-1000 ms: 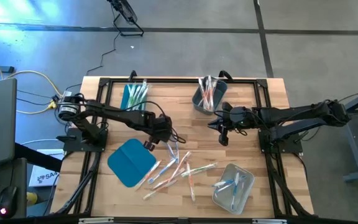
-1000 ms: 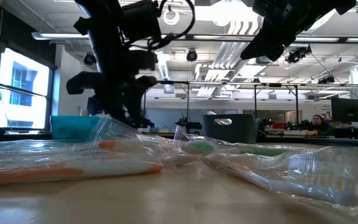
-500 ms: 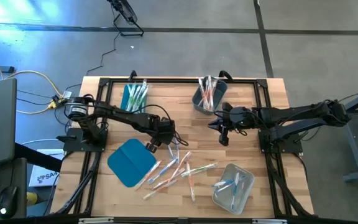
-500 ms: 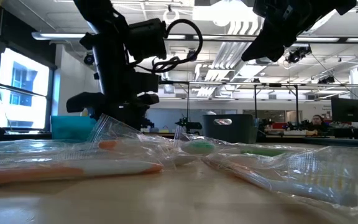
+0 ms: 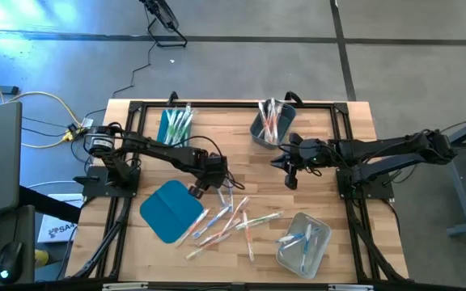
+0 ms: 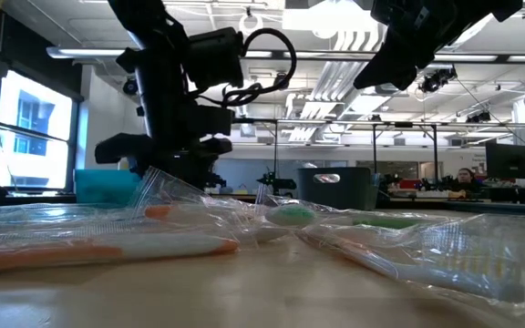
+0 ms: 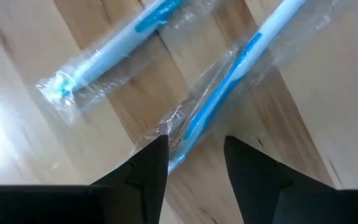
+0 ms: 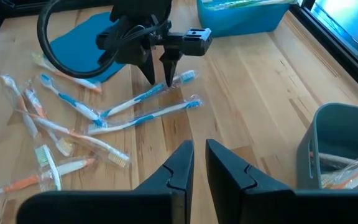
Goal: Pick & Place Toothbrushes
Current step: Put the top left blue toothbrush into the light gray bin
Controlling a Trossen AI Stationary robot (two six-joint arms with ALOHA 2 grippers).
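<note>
The left tool (image 5: 218, 181) hangs spread just above a clear-wrapped, blue-handled toothbrush (image 7: 219, 106) on the wooden counter (image 5: 330, 174), gripping nothing; both wrist views show the wrapper between the fingertips. The right tool (image 8: 199, 163), nearly closed and empty, waits beside the grey bin (image 5: 267, 129). From above, loose wrapped toothbrushes (image 5: 233, 220) lie between the flat teal lid (image 5: 169, 210) and the clear bin (image 5: 304, 242).

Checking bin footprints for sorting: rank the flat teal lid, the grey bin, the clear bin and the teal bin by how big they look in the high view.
1. flat teal lid
2. clear bin
3. grey bin and teal bin: look alike, not ranked.
</note>
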